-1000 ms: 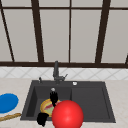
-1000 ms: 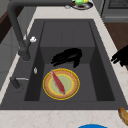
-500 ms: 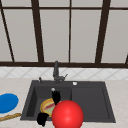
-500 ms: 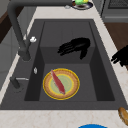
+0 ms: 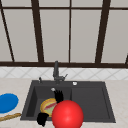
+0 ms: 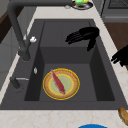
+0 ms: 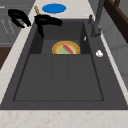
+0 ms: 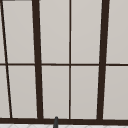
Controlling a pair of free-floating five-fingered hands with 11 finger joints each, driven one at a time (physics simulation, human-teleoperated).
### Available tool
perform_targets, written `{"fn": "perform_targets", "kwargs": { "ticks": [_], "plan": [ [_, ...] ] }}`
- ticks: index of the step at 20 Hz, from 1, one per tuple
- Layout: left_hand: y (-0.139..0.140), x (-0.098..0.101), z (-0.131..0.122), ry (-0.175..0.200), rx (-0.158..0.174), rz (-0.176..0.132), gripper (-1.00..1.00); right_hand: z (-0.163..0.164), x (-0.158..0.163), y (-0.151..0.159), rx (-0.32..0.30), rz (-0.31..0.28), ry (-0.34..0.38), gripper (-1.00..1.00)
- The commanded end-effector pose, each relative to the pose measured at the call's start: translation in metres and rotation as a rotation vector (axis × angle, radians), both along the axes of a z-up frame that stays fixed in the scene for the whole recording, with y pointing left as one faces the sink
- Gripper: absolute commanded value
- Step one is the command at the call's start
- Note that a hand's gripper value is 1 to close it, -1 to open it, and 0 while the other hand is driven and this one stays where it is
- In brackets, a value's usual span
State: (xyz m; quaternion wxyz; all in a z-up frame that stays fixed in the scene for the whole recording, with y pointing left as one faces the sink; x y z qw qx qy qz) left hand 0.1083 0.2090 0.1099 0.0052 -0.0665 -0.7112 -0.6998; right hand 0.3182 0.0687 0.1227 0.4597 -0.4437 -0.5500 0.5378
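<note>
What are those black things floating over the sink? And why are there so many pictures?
Those are two robot hands in a pretend computer kitchen, with no arms. The left hand floats by the sink's front edge. The right hand hovers over the sink with straight fingers, holding nothing. Four cameras look from the front, left, right and up at the window. In the sink lies a yellow plate. The tap stands behind. A blue dish sits on the counter. A red ball shows up front.
</note>
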Motion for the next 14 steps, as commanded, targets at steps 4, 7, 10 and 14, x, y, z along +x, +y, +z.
{"fn": "perform_targets", "kwargs": {
  "ticks": [4, 7, 10, 14],
  "plan": [
    [0.0, 0.0, 0.0, 0.0, 0.0, 0.0, 0.0, 0.009, -0.025, -0.033, 0.073, -0.011, -0.021, -1.0],
    [0.0, 0.0, 0.0, 0.0, 0.0, 0.0, 0.0, 0.012, -0.033, -0.048, 0.087, -0.008, -0.022, -1.0],
    [0.0, 0.0, 0.0, 0.0, 0.0, 0.0, 0.0, 0.014, -0.04, -0.064, 0.101, -0.006, -0.022, -1.0],
    [0.0, 0.0, 0.0, 0.0, 0.0, 0.0, 0.0, 0.021, -0.044, -0.085, 0.105, -0.003, 0.025, -1.0]
  ]
}}
